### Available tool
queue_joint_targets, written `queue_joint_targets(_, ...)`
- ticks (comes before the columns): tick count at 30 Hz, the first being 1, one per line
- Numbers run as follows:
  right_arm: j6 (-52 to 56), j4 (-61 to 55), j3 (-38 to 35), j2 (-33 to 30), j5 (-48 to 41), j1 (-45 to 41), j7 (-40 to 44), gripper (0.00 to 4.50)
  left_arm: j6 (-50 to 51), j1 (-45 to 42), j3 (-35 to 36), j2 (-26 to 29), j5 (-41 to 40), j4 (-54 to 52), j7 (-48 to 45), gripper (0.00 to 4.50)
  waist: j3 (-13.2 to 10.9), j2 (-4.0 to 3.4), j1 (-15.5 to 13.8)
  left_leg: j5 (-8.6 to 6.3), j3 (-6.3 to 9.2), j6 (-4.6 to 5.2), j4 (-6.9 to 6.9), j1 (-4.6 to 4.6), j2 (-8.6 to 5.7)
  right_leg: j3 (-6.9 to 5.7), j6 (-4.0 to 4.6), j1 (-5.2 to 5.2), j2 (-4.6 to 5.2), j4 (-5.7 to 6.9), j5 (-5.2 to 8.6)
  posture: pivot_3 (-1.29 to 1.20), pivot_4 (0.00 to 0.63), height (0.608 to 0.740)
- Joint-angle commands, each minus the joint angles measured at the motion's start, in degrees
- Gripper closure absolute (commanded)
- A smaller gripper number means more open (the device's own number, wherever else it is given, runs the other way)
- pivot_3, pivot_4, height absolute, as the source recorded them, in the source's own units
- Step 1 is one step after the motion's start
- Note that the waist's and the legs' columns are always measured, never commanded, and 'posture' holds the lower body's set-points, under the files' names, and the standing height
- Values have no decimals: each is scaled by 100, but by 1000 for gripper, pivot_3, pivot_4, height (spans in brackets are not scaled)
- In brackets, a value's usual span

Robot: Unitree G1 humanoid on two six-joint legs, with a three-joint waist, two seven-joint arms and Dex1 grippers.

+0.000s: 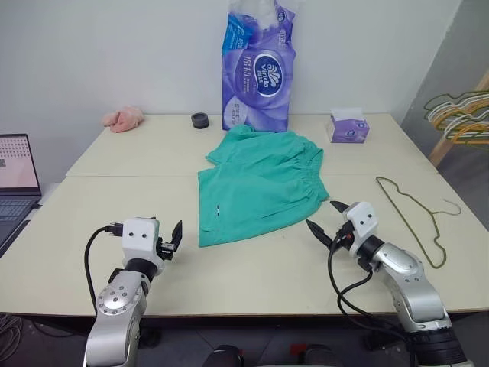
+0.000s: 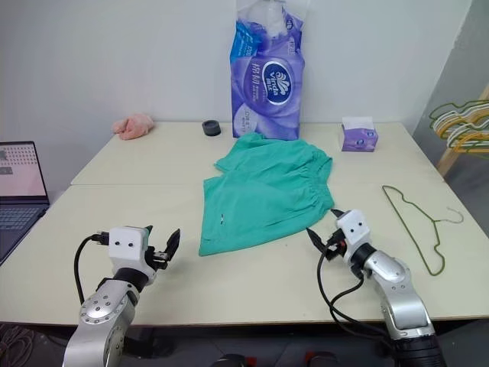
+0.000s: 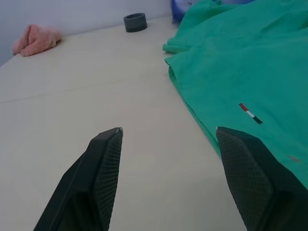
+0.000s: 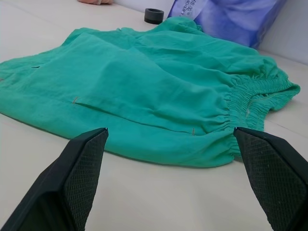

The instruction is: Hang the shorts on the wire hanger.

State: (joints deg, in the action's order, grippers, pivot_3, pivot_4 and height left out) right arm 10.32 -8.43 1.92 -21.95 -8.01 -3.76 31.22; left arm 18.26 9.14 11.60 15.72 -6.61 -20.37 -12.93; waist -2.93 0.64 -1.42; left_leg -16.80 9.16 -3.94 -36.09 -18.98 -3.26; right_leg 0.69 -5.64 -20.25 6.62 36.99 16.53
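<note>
The teal-green shorts (image 1: 260, 183) lie flat in the middle of the table, gathered waistband toward the right. The thin olive wire hanger (image 1: 416, 214) lies flat on the table to the right of them, hook at the far right. My left gripper (image 1: 170, 238) hovers open over bare table just left of the shorts' near hem (image 3: 226, 120). My right gripper (image 1: 327, 220) stands wide open close to the shorts' near right corner, pointing at the waistband (image 4: 250, 101), with nothing between its fingers.
A purple tissue pack (image 1: 258, 69), a small purple tissue box (image 1: 349, 127), a black ring (image 1: 200, 120) and a pink cloth (image 1: 124, 118) sit along the far edge. A laptop (image 1: 17, 180) stands at the left. Bunched hangers (image 1: 458, 115) hang at the right.
</note>
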Motion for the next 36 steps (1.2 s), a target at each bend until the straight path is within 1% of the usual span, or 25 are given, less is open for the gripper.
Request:
queue_joint_targets(1,-152,-51,-3,3,-19,-143,30,41,-253,-43,-53,40,67,-132,-4,1240,0,0,0,0,0,0,0,0,0,0,0,0,0,0,0,62,0,740)
queue_joint_targets(8,-157,-40,-7,-3,-16,-151,58,41,-123,11,-94,47,126,-279,13,1240,0,0,0,0,0,0,0,0,0,0,0,0,0,0,0,62,0,740)
queue_joint_targets(16,-209,-34,7,-5,0,-168,77,41,-216,30,1,94,-196,-442,-257,1240,0,0,0,0,0,0,0,0,0,0,0,0,0,0,0,59,0,740)
queue_joint_targets(17,-217,-34,7,-10,0,-167,79,0,-208,29,20,83,-265,-456,-285,906,0,0,0,0,0,0,0,0,0,0,0,0,0,0,0,59,0,740)
queue_joint_targets(18,-222,-34,7,-13,0,-167,80,0,-203,27,32,77,-316,-464,-304,771,0,0,1,0,0,0,0,0,0,0,0,0,0,0,0,59,0,740)
queue_joint_targets(21,-233,-53,18,-30,-2,-152,91,0,-208,29,28,96,-349,-481,-328,67,0,0,0,0,0,0,0,0,1,0,0,0,-1,0,0,58,0,740)
queue_joint_targets(27,-252,-68,39,-55,5,-160,158,0,-201,24,-29,105,-328,-475,-358,18,0,0,0,0,0,0,0,0,0,0,0,0,-1,0,0,58,0,740)
queue_joint_targets(36,-258,-150,89,-143,-5,-136,323,0,-313,120,-189,270,-54,-439,-430,18,0,0,1,0,0,0,0,0,0,0,0,0,-1,0,0,59,0,740)
